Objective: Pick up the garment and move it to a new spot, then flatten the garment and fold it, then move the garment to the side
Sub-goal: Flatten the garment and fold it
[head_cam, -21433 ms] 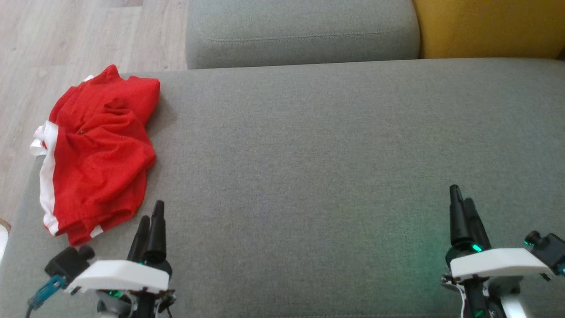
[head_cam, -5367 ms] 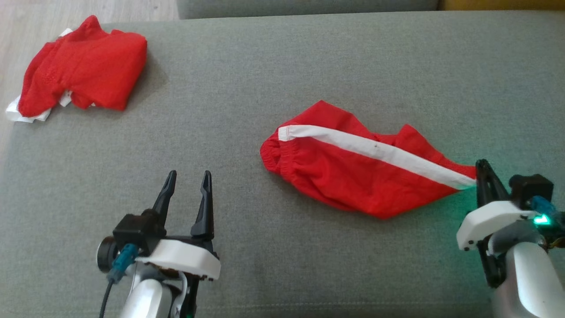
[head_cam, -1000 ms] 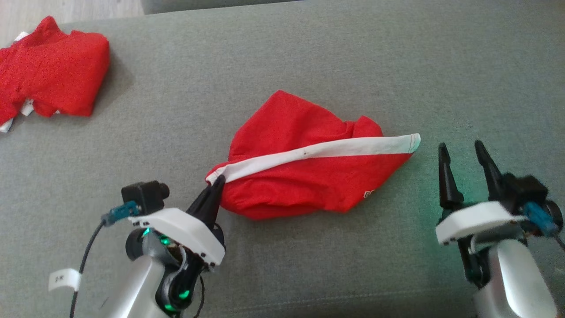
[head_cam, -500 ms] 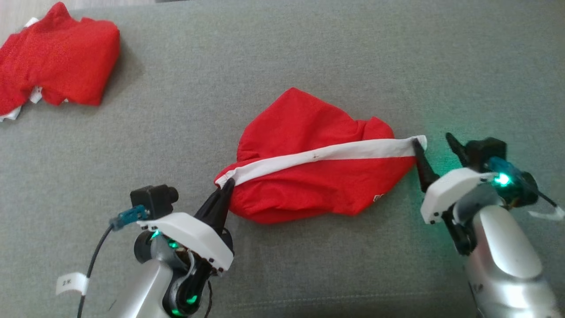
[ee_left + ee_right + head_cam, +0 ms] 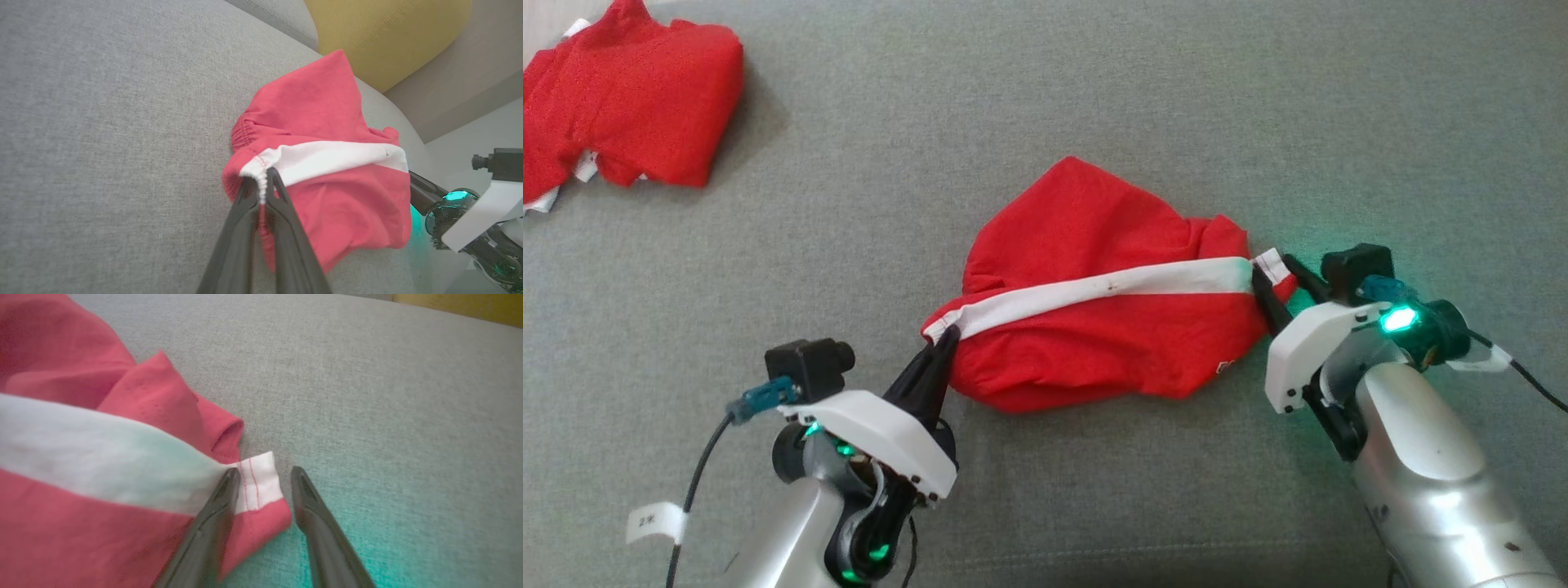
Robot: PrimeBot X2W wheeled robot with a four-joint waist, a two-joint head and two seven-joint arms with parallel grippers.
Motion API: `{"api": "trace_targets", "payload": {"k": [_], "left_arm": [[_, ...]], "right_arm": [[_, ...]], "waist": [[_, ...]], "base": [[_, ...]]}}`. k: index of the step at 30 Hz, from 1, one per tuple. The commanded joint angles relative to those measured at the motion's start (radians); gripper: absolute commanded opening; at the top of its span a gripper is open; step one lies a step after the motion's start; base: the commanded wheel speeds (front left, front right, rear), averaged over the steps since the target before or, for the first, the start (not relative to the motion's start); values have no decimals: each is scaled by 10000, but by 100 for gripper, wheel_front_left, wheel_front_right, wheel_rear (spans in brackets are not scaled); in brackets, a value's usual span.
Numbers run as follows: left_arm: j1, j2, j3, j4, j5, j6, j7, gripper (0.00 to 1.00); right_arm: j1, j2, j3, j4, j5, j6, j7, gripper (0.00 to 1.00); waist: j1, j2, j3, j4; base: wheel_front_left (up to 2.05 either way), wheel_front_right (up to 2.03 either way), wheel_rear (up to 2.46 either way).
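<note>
Running lower left to upper right through the middle of the head view, the red shorts lie bunched on the grey sofa seat, and their white stripe marks the long axis. The left fingers are at the lower-left end of the stripe, pressed together on the gathered waistband corner, which is clear in the left wrist view. The right fingers are at the other end, at the right of the frame. They are parted a little; in the right wrist view one lies on the stripe and the other on bare sofa, with the stitched hem corner between them, not pinched. So each arm has its own end. Next is probably closing on the hem, then pulling the ends apart along the stripe to flatten. Risk: the small corner slips out. A second red garment sits in the upper left of the frame, well apart.
</note>
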Motion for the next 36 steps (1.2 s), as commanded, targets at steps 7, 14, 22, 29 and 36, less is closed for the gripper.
{"api": "trace_targets", "payload": {"k": [7,14,22,29,36], "left_arm": [[-384,182,272,-381,-11,103,-105,0],[-322,217,417,-387,-103,161,-279,0],[-255,212,825,-962,-182,237,-969,0],[-150,320,1301,-2269,-188,403,-1564,0],[-240,745,1970,-4299,2,767,-1821,0]], "right_arm": [[-414,-103,750,353,120,71,-421,0],[-579,-199,786,376,202,71,-1253,0],[-393,-197,118,-868,-21,71,-2691,0],[517,-241,-179,-3768,39,71,-2907,0],[1680,-471,-608,-7065,53,71,-2919,0]], "waist": [[0,0,-103,-60],[0,0,-252,-125],[0,0,-766,-192],[0,0,-1397,-339],[0,0,-2031,-475]], "base": [[0,0,0],[0,0,0],[0,0,0],[0,0,0],[0,0,0]]}}
